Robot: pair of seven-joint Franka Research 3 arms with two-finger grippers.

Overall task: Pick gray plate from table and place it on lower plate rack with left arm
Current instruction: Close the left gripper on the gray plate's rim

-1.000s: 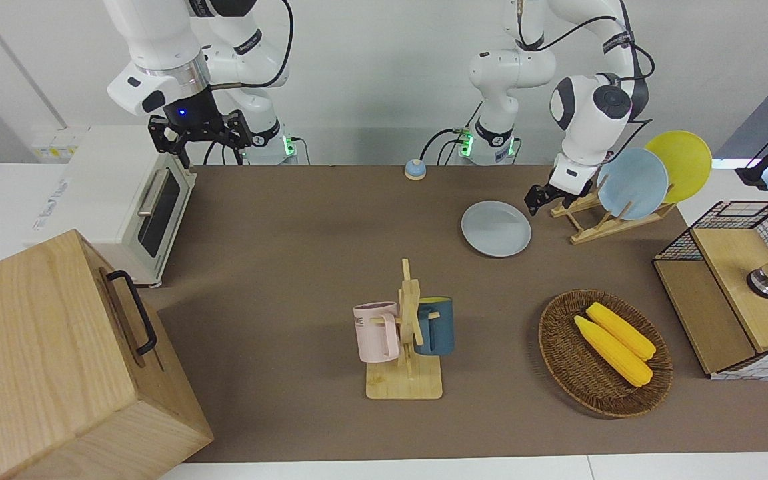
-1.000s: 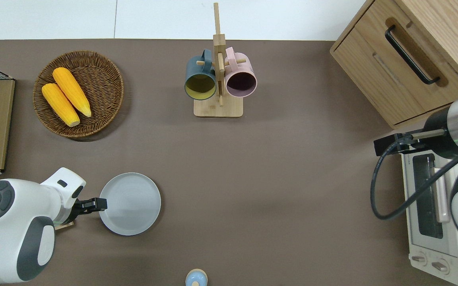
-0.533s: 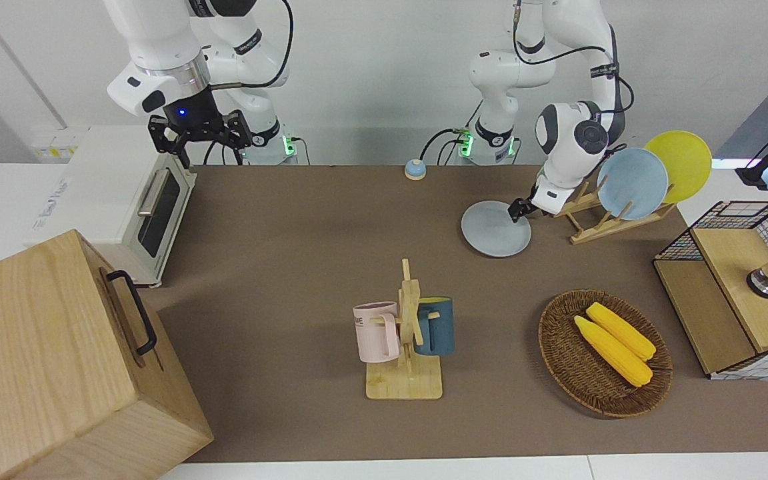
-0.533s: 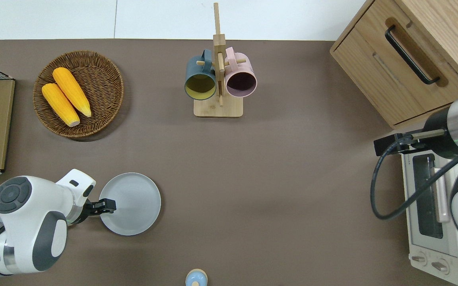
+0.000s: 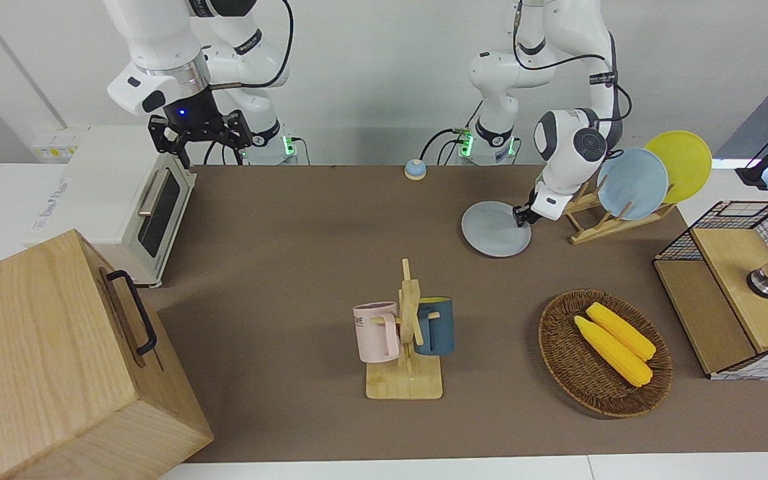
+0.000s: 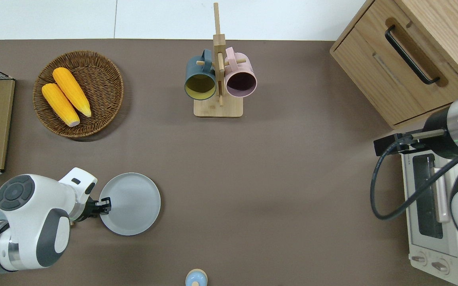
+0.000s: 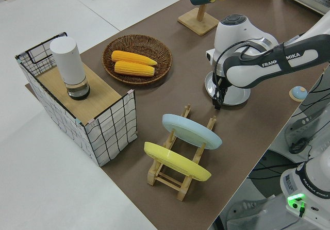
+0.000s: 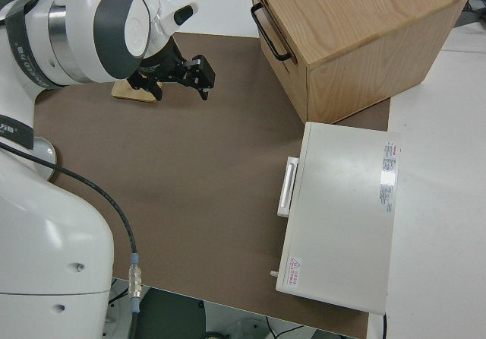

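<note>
The gray plate (image 5: pixel 494 230) (image 6: pixel 133 202) (image 7: pixel 236 97) lies flat on the brown table (image 5: pixel 304 253). My left gripper (image 5: pixel 523 217) (image 6: pixel 105 205) (image 7: pixel 217 102) is down at the plate's rim, on the side toward the left arm's end of the table. The lower plate rack (image 5: pixel 607 223) (image 7: pixel 170 176) stands just beside that rim. It holds a light blue plate (image 5: pixel 632 183) (image 7: pixel 191 131) and a yellow plate (image 5: pixel 681 163) (image 7: pixel 175 162), both leaning upright. The right arm is parked, its gripper (image 5: pixel 201 133) (image 8: pixel 194 73) open.
A wicker basket (image 5: pixel 557 347) with two corn cobs and a wooden mug stand (image 5: pixel 407 333) with two cups sit farther from the robots. A wire-sided shelf (image 5: pixel 731 287) stands at the left arm's end. A toaster oven (image 5: pixel 124 200) and a wooden cabinet (image 5: pixel 44 360) stand at the right arm's end.
The left arm lowered, bringing its gripper down to the plate's rim. The plate has not moved. The right arm stayed still.
</note>
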